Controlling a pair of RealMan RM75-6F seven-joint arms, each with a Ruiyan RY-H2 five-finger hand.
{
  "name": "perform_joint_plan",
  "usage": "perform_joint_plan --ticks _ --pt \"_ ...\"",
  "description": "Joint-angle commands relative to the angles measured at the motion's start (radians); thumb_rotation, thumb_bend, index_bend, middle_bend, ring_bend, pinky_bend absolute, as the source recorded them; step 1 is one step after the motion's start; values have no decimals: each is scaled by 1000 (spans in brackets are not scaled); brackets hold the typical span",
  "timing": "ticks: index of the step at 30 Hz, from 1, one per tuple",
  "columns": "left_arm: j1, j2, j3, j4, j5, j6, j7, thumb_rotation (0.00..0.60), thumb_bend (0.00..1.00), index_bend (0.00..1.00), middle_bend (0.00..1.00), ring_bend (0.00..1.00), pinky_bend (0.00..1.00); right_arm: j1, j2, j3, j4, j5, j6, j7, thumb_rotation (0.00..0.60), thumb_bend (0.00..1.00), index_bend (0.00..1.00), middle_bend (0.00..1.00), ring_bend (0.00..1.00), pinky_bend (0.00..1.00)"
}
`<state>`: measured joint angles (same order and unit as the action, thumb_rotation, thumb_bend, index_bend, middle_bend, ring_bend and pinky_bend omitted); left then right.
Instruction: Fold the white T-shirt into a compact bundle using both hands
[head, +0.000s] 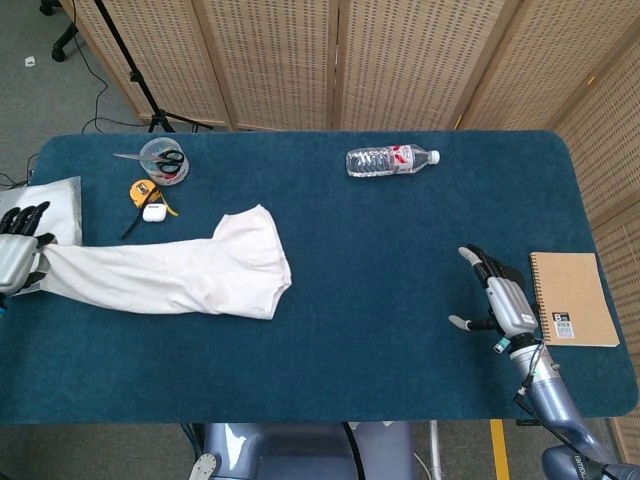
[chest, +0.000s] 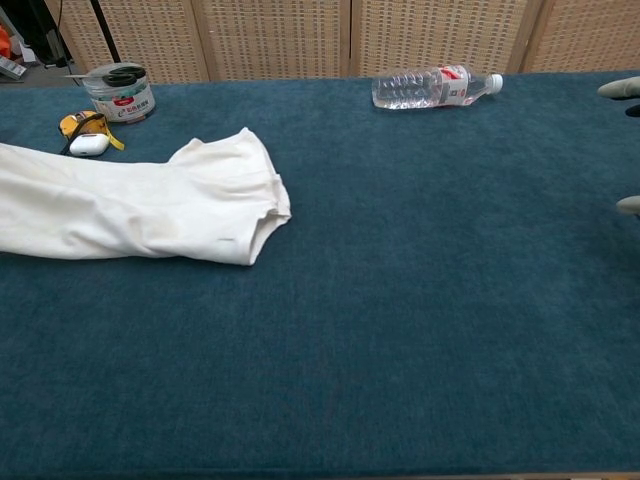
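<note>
Clearly soft, light, limp: white T-shirt stretched along bench. Left robot hand grips hem end; right robot hand spread, empty. Grasp edges.

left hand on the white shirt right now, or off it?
Touching. Head view: left hand grips the end of the T-shirt at the table's left edge.
</note>
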<state>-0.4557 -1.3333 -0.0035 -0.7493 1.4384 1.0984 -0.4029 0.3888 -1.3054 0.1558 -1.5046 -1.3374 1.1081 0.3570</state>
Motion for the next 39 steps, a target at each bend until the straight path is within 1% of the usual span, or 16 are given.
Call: perform_joint_plan --ticks 1,6,10,14,18,23,25,34,39 --pt "22 11 -7 31 -21 -20 -14 600 644 757 0 0 0 -1 1 1 -1 -1 2 1 600 0 0 0 0 0" --pt "30 1 -12 72 -33 -48 -32 600 645 757 0 0 0 0 2 0 0 -1 -2 3 600 0 0 0 0 0" --pt "23 -16 -21 80 -16 -19 -37 600 644 757 0 0 0 0 3 0 -2 -1 -2 3 600 0 0 0 0 0" --pt "-19 -37 -37 39 22 35 -3 600 644 757 0 0 0 -1 6 1 -6 -3 2 8 600 0 0 0 0 0" --pt "-77 -61 -51 -17 52 43 82 600 644 759 0 0 0 -3 11 0 -11 -8 5 13 600 0 0 0 0 0" --pt "-174 -119 -60 -75 80 -27 235 600 644 759 0 0 0 -5 19 2 -16 -11 10 27 600 0 0 0 0 0" --pt "-209 -150 -68 -83 77 -63 297 600 643 759 0 0 0 -6 23 4 -17 -10 10 35 600 0 0 0 0 0" --pt "-306 -256 -96 -69 51 -158 461 600 633 759 0 0 0 -6 33 6 -18 -12 7 62 600 0 0 0 0 0" --pt "-340 -300 -85 -51 57 -194 512 600 618 759 0 0 0 -6 35 8 -15 -11 6 70 600 0 0 0 0 0"
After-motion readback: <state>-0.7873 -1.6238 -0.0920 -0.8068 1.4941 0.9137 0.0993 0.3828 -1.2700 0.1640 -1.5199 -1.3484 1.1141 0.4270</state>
